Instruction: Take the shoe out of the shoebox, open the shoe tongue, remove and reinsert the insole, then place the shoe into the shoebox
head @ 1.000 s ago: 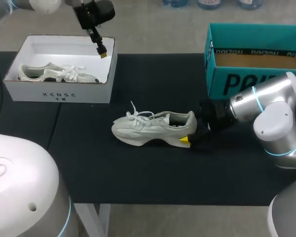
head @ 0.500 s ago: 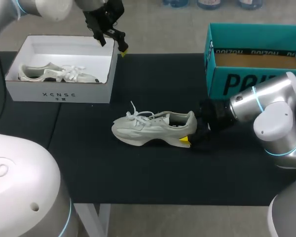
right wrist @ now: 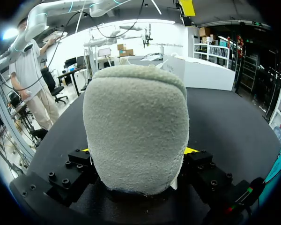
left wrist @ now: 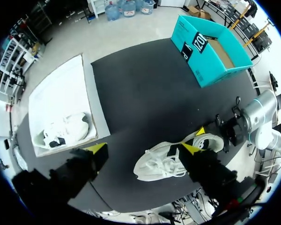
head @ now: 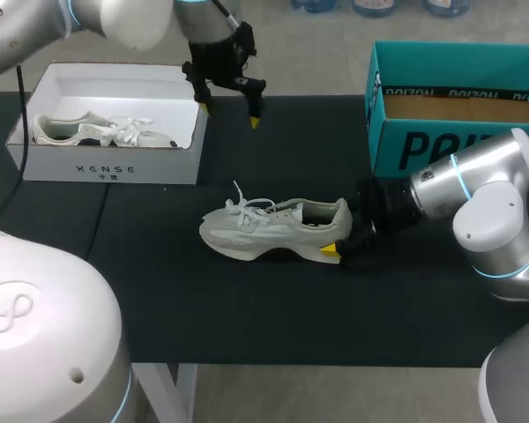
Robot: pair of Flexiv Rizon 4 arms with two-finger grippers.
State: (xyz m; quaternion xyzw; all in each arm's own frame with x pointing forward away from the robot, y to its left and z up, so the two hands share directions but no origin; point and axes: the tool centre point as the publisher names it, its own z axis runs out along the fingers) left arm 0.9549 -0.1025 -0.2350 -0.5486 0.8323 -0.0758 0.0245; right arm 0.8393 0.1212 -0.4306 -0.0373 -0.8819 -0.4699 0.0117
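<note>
The pale grey shoe stands upright on the black counter, out of its box, with its laces tied and its tongue down. The right pincer is clenched on the shoe's heel, one yellow tip on each side, and the toe points away from it. The left pincer hangs released and wide, holding nothing. The shoe lies below and ahead of it, well apart, and the white shoebox is just beside it with a second shoe inside. A teal box stands behind the right pincer.

The tongue is probably the next job, and that is where trouble could start. The heel is the only point held, so a downward push or a pull at the tongue could swing the toe sideways or tip the shoe out of the grip. The loose lace loops lie over the tongue, and a yellow tip could catch a loop instead and drag the shoe along. A descent begun this far off may land on the collar.
</note>
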